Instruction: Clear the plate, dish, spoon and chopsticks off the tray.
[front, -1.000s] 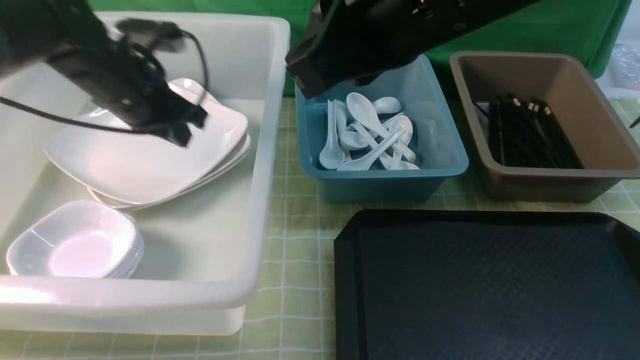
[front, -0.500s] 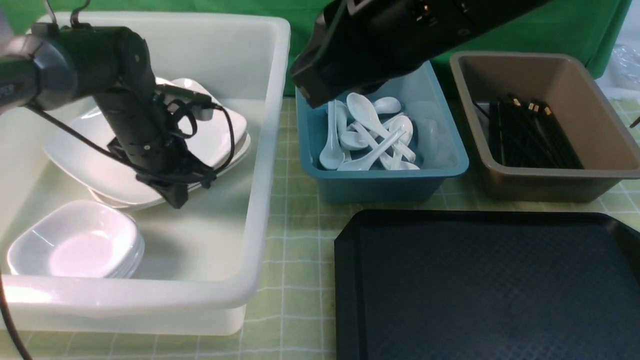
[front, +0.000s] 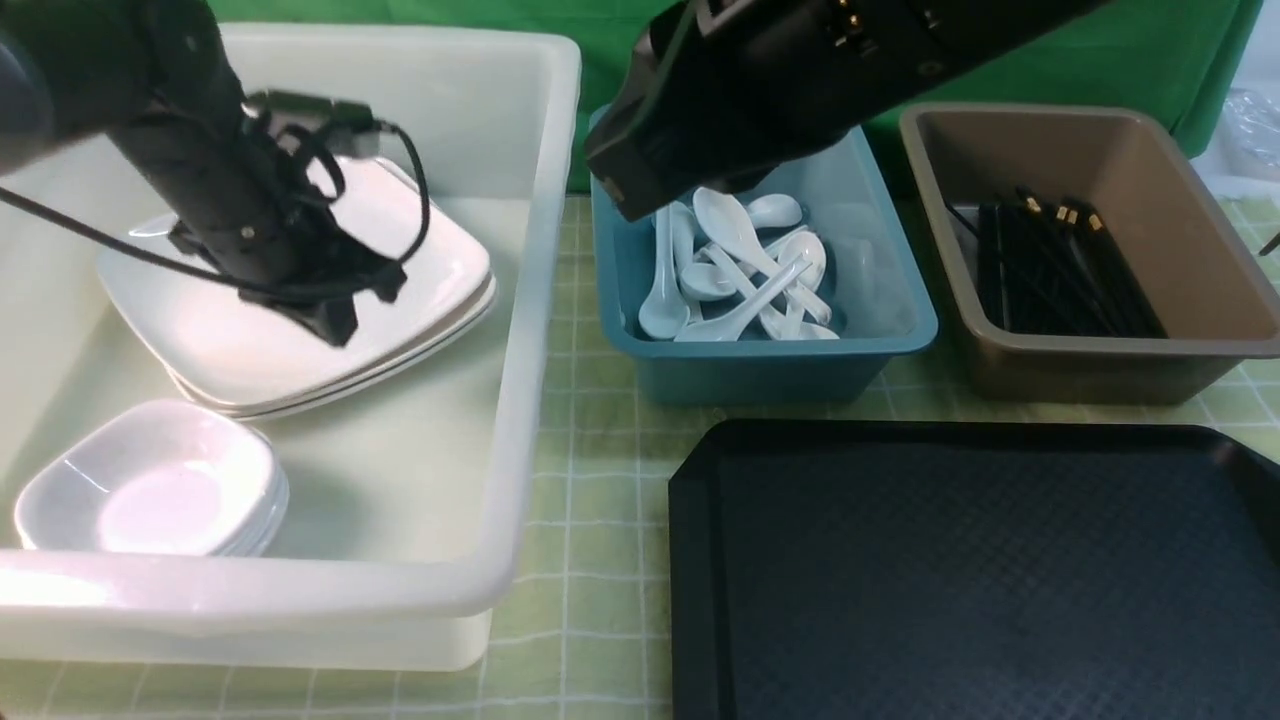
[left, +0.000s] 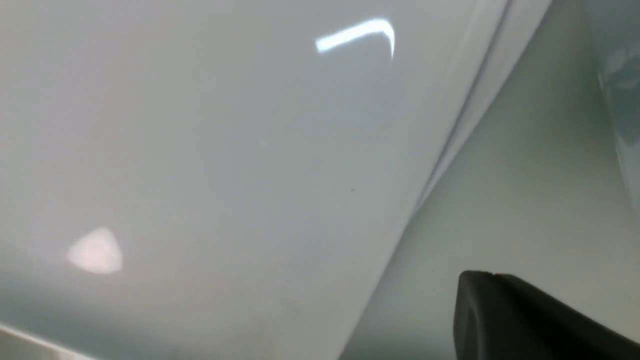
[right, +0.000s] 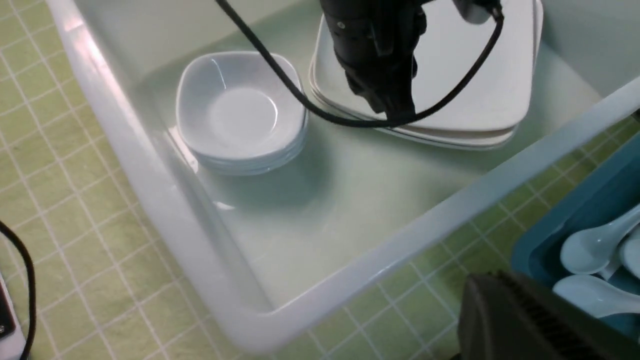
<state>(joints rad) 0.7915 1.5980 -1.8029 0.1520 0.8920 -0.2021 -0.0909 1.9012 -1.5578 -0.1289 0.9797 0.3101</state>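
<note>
Well, our 2 claws are pressed together: left claw (front: 335, 320) over the plate (front: 200, 340) in the white tub (front: 530, 300), right claw (front: 625, 180) above the blue bin (front: 760, 370); the tray (front: 960, 560) lies on the green-checked surface (front: 590, 450), green curtain (front: 1150, 60) behind

- Left arm (front: 190, 150): matte black, rounded tube.
- Black cable (front: 415, 200): thin, looping off the arm from a grey plug (front: 330, 105).
- Left gripper (front: 335, 322): black, tapering wedge.
- Right arm (front: 760, 90): bulky, black, boxy, with angular edges.

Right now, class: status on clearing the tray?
Left tool shut, over plate stacked in white tub. Right tool shut, by spoon bin. Tray bare, nothing in the way.
</note>
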